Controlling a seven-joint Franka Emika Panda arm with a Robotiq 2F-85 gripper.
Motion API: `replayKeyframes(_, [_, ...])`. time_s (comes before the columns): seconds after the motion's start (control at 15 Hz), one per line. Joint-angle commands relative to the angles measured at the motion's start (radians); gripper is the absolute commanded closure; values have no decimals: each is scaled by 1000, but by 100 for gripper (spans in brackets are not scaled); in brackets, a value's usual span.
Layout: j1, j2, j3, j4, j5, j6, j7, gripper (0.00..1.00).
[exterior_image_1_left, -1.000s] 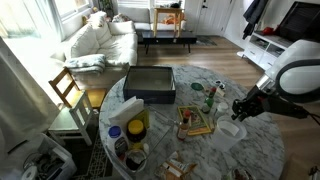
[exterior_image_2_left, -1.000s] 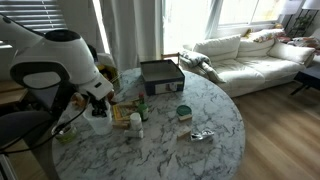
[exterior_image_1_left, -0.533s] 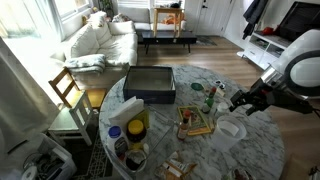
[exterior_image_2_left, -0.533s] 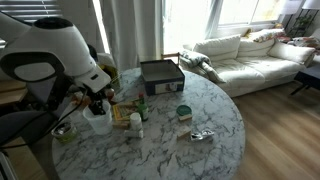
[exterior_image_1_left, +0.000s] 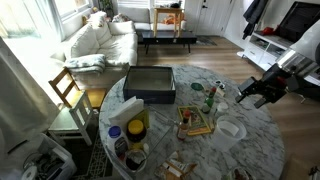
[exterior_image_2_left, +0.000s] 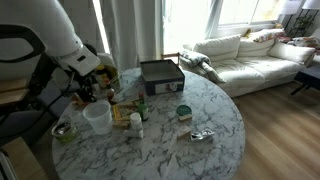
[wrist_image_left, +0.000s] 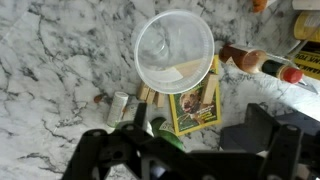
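A clear plastic cup stands upright on the marble table, free of any grip; it also shows in both exterior views. My gripper hangs above and a little to one side of it, open, with nothing between its dark fingers. In both exterior views the gripper is lifted off the table. Right beside the cup lie a yellow booklet with a dog picture, a green bottle and a red-capped sauce bottle.
A black box sits at the table's far side. A yellow-lidded jar, a small green tin, a foil wrapper and a small bowl are scattered about. A wooden chair and a white sofa stand nearby.
The gripper has opened, let go of the clear cup and risen away from it. The cup stays standing on the table.
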Motion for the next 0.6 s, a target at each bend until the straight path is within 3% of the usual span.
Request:
replayKeyframes(0.0, [-5,-6,4,1,2,-6,-1,0])
replayKeyframes(0.33, [-5,-5,4,-1,2,-6,-1,0])
replayKeyframes(0.53, [74,34,-44,-1,132,-1,-86,0])
